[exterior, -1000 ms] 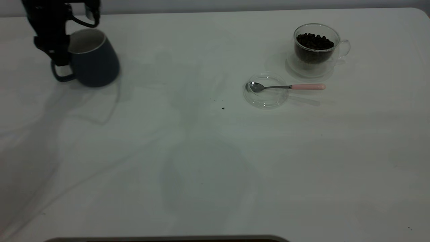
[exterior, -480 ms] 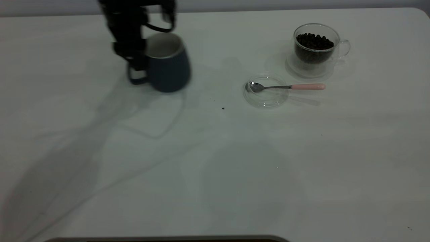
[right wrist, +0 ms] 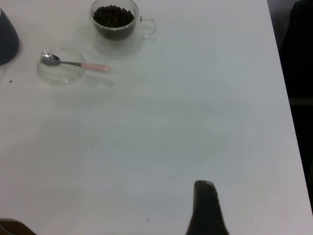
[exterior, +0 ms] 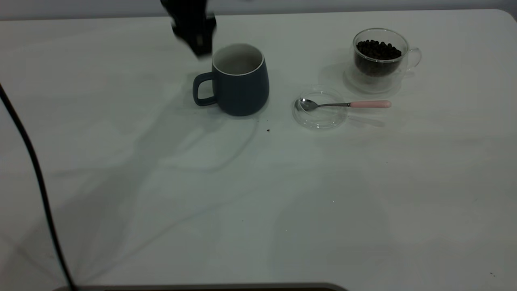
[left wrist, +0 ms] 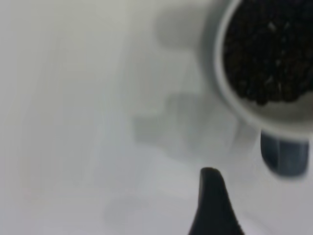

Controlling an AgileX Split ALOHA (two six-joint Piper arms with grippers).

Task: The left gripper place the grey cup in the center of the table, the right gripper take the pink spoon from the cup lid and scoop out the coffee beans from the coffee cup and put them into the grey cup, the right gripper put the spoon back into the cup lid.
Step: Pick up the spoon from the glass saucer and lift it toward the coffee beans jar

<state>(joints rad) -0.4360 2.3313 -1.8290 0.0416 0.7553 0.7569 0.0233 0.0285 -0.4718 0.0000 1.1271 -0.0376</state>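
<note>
The grey cup (exterior: 242,87) stands upright on the table (exterior: 258,194) left of centre at the back, handle to the left, nothing holding it. My left gripper (exterior: 194,38) hovers open just behind and left of its rim. In the left wrist view one black finger (left wrist: 211,205) shows over bare table, with the cup's white rim (left wrist: 274,115) ringing dark contents. The pink spoon (exterior: 347,104) rests with its bowl in the cup lid (exterior: 319,117). The coffee cup (exterior: 377,60) holds coffee beans (exterior: 377,49) behind it. My right gripper's single visible finger (right wrist: 205,208) hangs over bare table, far from them.
A black cable (exterior: 36,173) runs down the left side of the table. A few dark specks (exterior: 268,130) lie between cup and lid. The table's right edge (right wrist: 283,98) borders a dark gap.
The left gripper pushed the grey cup rightward from the far left with its fingers open, and rose clear. Spoon, lid and coffee cup stayed put.
</note>
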